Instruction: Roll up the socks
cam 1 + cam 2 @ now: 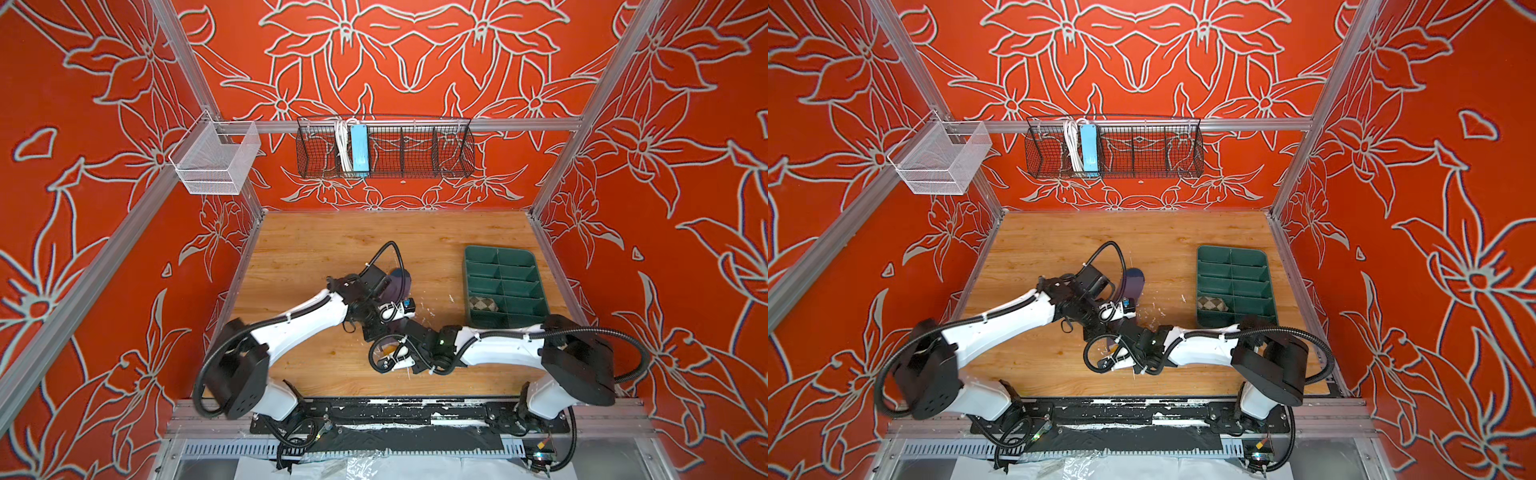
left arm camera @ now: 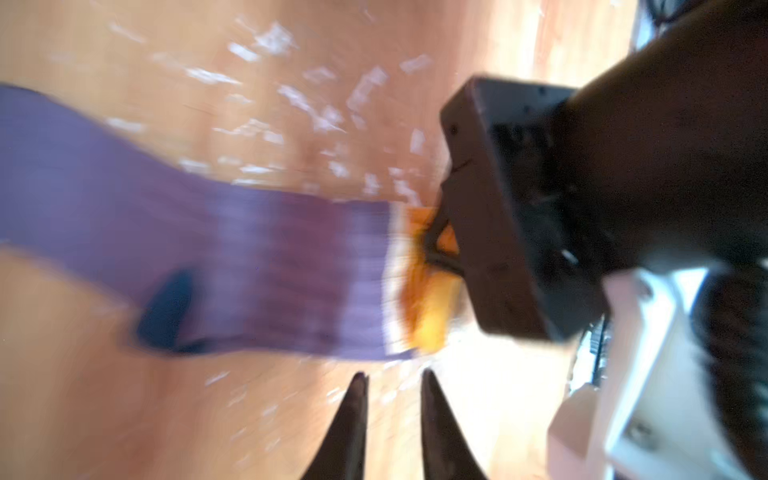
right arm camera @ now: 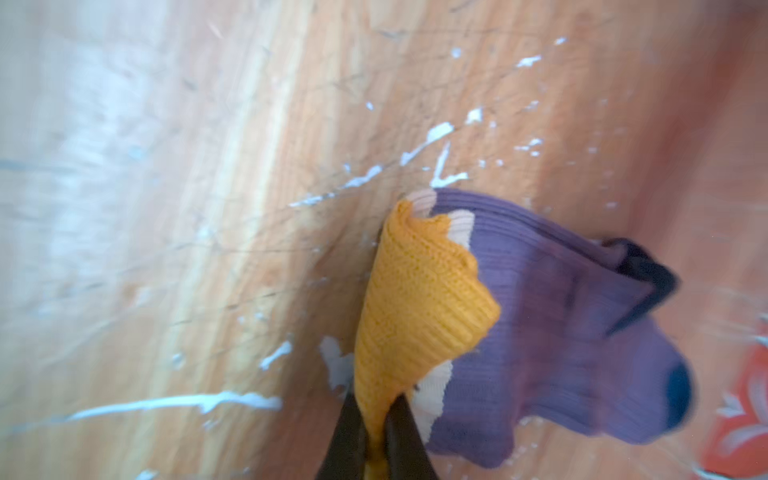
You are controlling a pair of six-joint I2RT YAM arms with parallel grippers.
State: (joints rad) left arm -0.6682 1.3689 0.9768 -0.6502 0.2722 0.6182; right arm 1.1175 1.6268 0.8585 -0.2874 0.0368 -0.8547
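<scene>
Purple sock (image 3: 561, 332): it lies on the wooden table (image 1: 316, 249), well apart from the green tray (image 1: 498, 250), on the tray's side that faces the middle of the table. Its ribbed body rests rumpled on the wood with navy patches at heel and toe. The yellow cuff (image 3: 415, 299) is lifted off the surface and drawn to a point. Right gripper (image 3: 375, 400): the jaws are pressed together on that cuff, and the knit is pinched between the two dark fingers. Left gripper (image 2: 395, 376): the fingers stand a little apart with only bare wood between them. They are just beside the sock's cuff end and hold nothing. The left wrist view is blurred, so whether those fingers touch the sock's edge cannot be told. In both top views the two arms meet over the sock on the same side of the tray and cover most of it. Only what appears to be its toe end (image 1: 398, 286) (image 1: 1133, 284) shows beyond the left arm. Beige argyle sock (image 1: 483, 304) (image 1: 1212, 304): it sits rolled inside the tray, in the column nearer the purple sock, second compartment from the tray's near end. White scuffs (image 3: 428, 141) mark the wood around the purple sock.
</scene>
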